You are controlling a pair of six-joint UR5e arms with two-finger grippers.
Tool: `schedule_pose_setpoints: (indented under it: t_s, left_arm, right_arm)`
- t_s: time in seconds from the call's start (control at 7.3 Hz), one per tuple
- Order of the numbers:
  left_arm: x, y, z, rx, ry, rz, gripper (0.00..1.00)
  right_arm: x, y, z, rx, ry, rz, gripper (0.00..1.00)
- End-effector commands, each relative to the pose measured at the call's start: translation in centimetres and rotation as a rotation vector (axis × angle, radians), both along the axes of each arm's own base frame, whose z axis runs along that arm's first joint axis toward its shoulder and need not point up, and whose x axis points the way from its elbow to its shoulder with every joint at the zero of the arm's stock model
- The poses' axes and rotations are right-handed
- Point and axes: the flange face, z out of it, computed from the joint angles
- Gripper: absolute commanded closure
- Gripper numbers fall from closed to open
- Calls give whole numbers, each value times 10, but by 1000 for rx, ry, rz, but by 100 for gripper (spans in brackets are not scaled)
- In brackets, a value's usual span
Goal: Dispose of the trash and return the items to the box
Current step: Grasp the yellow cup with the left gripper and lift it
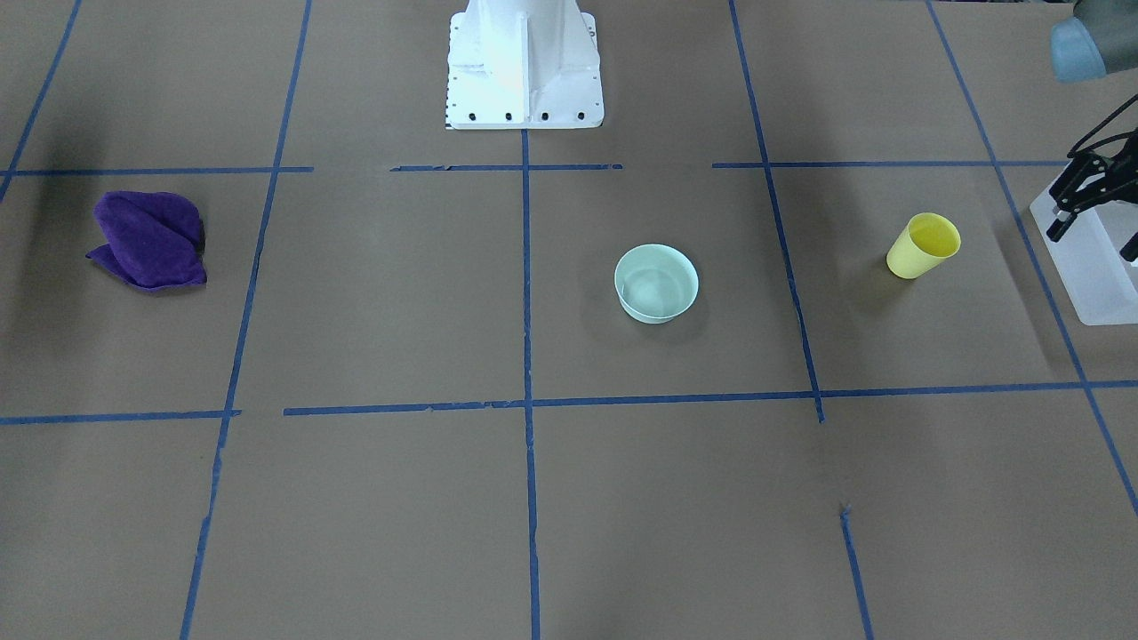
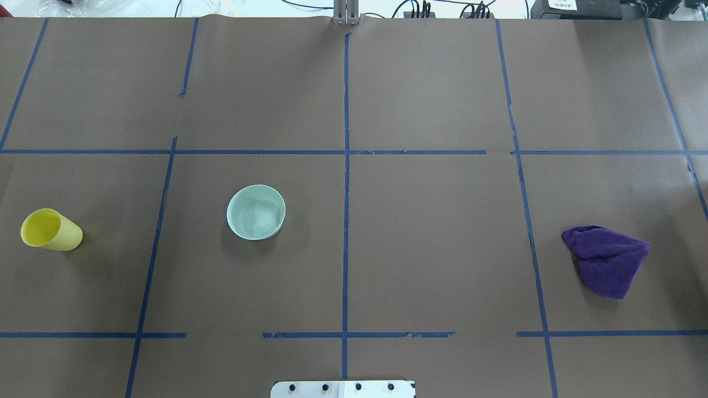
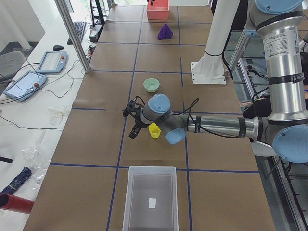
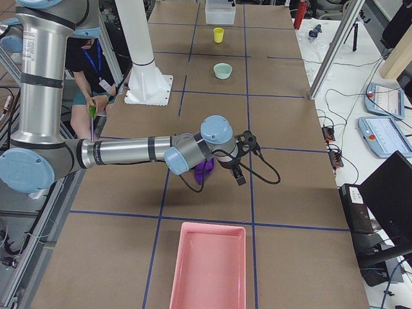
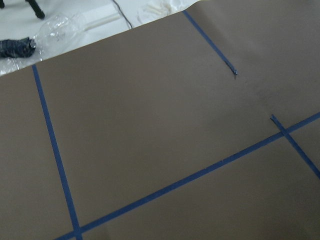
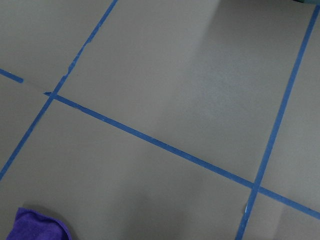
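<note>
Robotics research lab, counter [image 2: 431,232] covered in brown paper marked off by a blue tape grid [image 2: 345,221], white robot base [image 1: 524,62] bolted on, teach pendants [image 3: 50,61] and loose cables [image 4: 326,106] on side benches, lanyard-wearing operator [image 4: 84,61] alongside.

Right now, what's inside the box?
Looks empty in the exterior left view: inside the box only its frosted floor and a small white label show. The cup and bowl are outside it. Its near end is cut off by the frame.
</note>
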Motion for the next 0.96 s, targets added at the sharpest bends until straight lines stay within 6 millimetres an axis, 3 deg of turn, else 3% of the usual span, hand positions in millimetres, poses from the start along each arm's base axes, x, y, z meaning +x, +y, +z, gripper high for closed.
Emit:
schedule_pose_setpoints:
  t_s: [0.0, 0.14, 0.55, 0.68, 0.82]
  left_arm:
    - [47, 35, 17, -139, 82, -69, 34]
    - [70, 40, 20, -176, 83, -73, 35]
    - [101, 52, 27, -191, 63, -25, 35]
    - [111, 57, 34, -198, 50, 1, 41]
    - [117, 60, 36, -199, 45, 16, 65]
  right_arm:
    - [-2, 0, 1, -16, -4, 12, 0]
    - [-3, 0, 1, -18, -6, 11, 0]
    - [-3, 2, 3, -21, -5, 12, 0]
    - [-3, 3, 4, -24, -5, 11, 0]
    - [-2, 4, 5, -24, -5, 12, 0]
